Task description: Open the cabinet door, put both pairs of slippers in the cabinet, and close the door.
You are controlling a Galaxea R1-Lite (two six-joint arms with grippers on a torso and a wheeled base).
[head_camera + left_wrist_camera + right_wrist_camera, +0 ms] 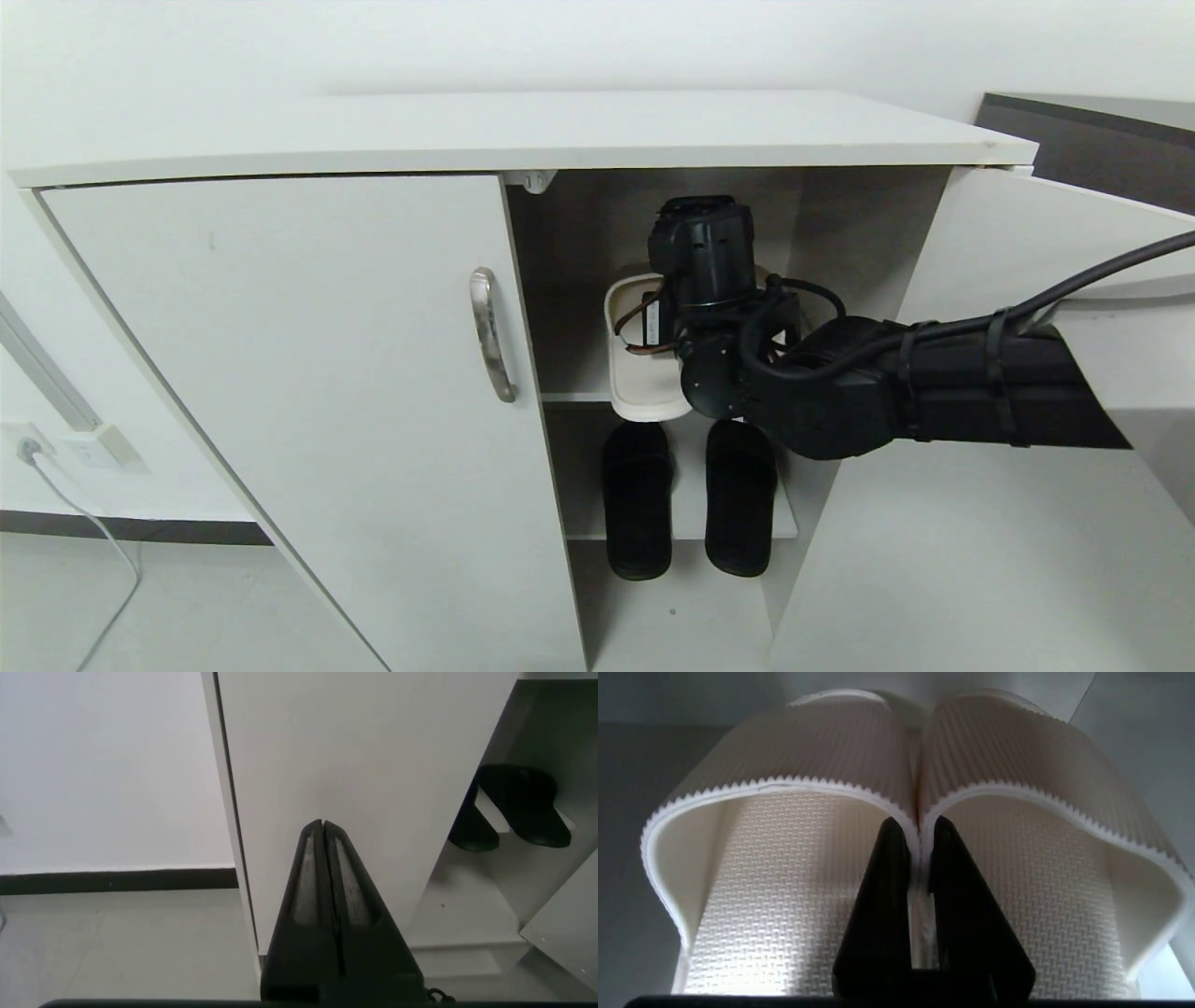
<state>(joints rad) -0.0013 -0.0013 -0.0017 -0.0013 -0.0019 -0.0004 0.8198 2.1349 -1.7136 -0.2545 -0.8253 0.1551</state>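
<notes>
The white cabinet [523, 131] has its right door [1055, 233] swung open and its left door [280, 373] shut. A pair of black slippers [689, 495] lies on the lower shelf, also seen as black slippers [512, 807] from the left wrist. My right gripper [920, 840] reaches inside onto the upper shelf, shut on the inner edges of the cream slippers [785, 905], held side by side. In the head view the cream slippers [639, 383] peek out beside the right arm. My left gripper [322, 826] is shut on nothing, pointing at the closed left door.
The left door carries a metal handle [490, 331]. A wall socket with a cable [37, 448] sits low on the left wall. Grey floor lies below the cabinet.
</notes>
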